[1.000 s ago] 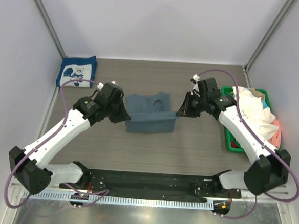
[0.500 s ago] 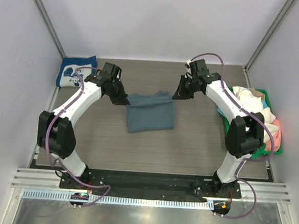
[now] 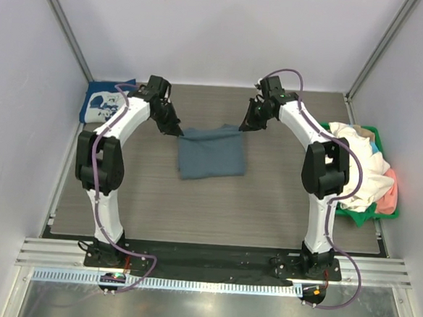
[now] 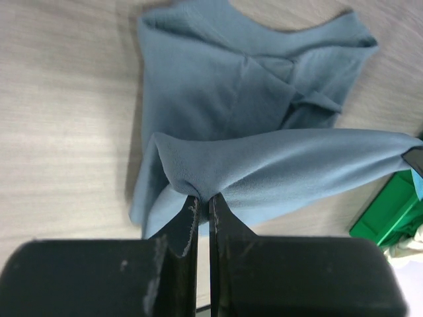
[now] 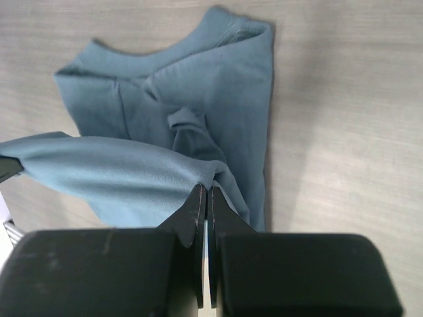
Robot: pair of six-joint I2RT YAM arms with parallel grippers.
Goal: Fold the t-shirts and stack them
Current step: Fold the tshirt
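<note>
A slate-blue t-shirt [image 3: 212,153] lies in the middle of the table, its near half folded over toward the back. My left gripper [image 3: 178,131] is shut on the shirt's far left corner, and the pinched cloth [image 4: 198,177] bunches at its fingertips [image 4: 203,200]. My right gripper [image 3: 244,127] is shut on the far right corner, where a fold of the shirt [image 5: 132,172] stretches away from its tips [image 5: 206,191]. The collar end [image 5: 198,59] lies flat underneath. A folded navy t-shirt with a white print [image 3: 104,102] sits at the back left.
A green plastic basket [image 3: 364,213] at the right edge holds a heap of white, cream and pink shirts [image 3: 360,165]. Both arms reach far back over the table. The enclosure's walls stand at the left, back and right.
Both grippers have carried the shirt's near hem away from the bases and over to its far edge, so the shirt is now folded in half. The arms have stretched out toward the back.
</note>
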